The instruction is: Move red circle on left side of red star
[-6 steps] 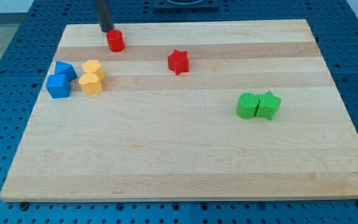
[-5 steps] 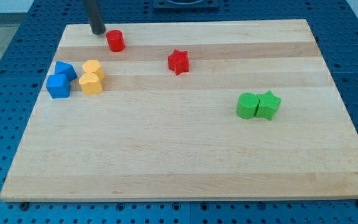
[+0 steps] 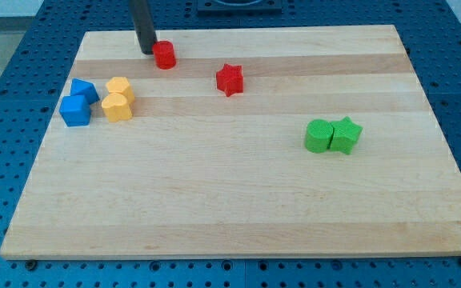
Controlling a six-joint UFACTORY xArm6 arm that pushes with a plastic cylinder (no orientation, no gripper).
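The red circle (image 3: 165, 54) lies near the top edge of the wooden board (image 3: 238, 200), left of the middle. The red star (image 3: 230, 79) lies to its right and a little lower, with a clear gap between them. My tip (image 3: 147, 52) stands right against the red circle's left side, touching it or nearly so. The dark rod rises from there out of the view's top.
Two blue blocks (image 3: 77, 102) and two yellow blocks (image 3: 119, 99) cluster at the board's left. A green circle (image 3: 319, 136) and a green star (image 3: 346, 134) touch each other at the right. Blue pegboard surrounds the board.
My tip swung out to the left of the red circle, then came back against it. The red circle has slid a short way right, toward the red star.
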